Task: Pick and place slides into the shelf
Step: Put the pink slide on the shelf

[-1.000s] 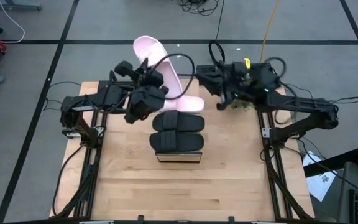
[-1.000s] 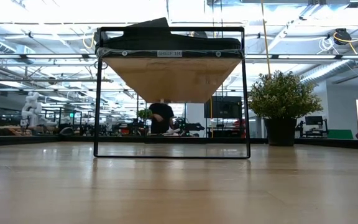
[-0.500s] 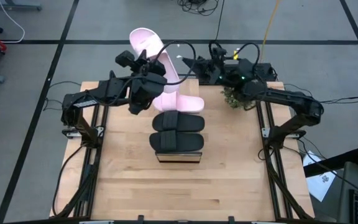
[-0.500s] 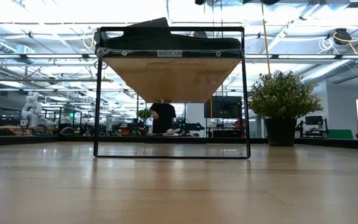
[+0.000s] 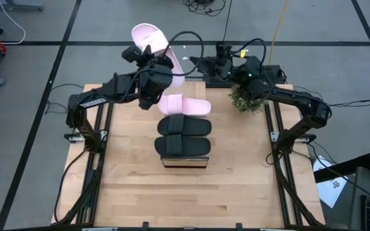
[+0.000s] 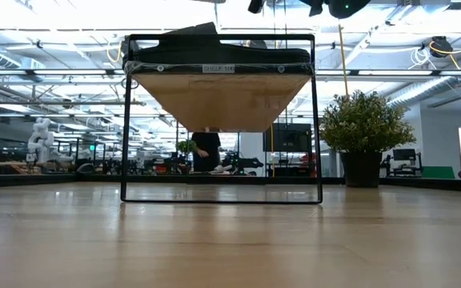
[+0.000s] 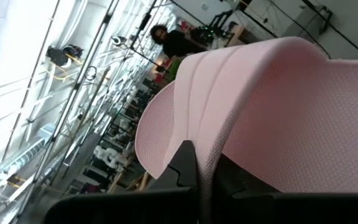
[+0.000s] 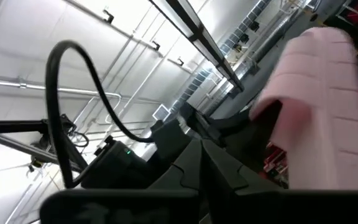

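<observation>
Fingers of the left gripper point(image 5: 151, 59) clamp a pink slide point(image 5: 151, 43) at upper centre above the shelf point(image 5: 184, 160); right gripper point(image 5: 201, 65) reaches beside it, fingers' state unclear.

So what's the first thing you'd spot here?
A pale pink slide held high in the air by the left gripper, past the table's far edge. The right gripper reaches toward it. Below, two black slides and another pink slide lie in a row on the shelf.
</observation>
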